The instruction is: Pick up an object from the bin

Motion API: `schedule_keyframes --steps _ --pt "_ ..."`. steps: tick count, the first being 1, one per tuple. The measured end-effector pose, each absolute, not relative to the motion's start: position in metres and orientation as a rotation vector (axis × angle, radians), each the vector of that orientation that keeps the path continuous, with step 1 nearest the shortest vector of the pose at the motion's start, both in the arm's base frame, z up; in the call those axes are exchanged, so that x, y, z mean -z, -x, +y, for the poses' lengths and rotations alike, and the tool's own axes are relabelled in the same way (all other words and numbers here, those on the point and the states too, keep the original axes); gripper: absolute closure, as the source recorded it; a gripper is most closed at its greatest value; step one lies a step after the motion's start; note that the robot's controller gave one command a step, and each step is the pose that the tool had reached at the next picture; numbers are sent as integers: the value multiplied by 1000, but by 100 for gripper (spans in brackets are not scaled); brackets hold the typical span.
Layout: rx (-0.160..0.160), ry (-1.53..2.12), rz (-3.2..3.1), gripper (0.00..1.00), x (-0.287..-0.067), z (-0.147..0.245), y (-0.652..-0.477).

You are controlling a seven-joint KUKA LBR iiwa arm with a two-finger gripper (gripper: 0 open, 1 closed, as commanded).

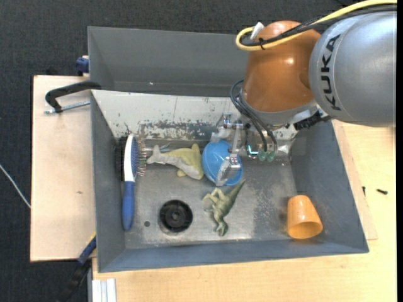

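**What the arm keeps from you at mid-bin**

The pincer point(230, 159) stands in front of the blue round thing point(214, 159) and covers its right side, so you cannot tell whether it is a ball or a cup. The orange wrist cover point(277, 68) hides the back right corner of the bin point(189, 247). Where the pale yellow toy point(182, 159) meets the blue thing, touching or overlapped is unclear. The arm point(365, 55) is cut off at the right edge.

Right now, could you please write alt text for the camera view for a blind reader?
The tool hangs over a round blue thing in a grey bin, among a green toy dinosaur, a pale toy, a blue brush, a black disc and an orange cup.
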State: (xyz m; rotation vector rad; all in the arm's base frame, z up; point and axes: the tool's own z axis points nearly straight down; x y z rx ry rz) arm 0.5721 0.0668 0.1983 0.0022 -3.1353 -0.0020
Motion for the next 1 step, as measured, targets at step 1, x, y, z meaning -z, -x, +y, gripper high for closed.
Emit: schedule_keyframes --steps 1 --pt "5 252 -3142 0 -86 42 -585"
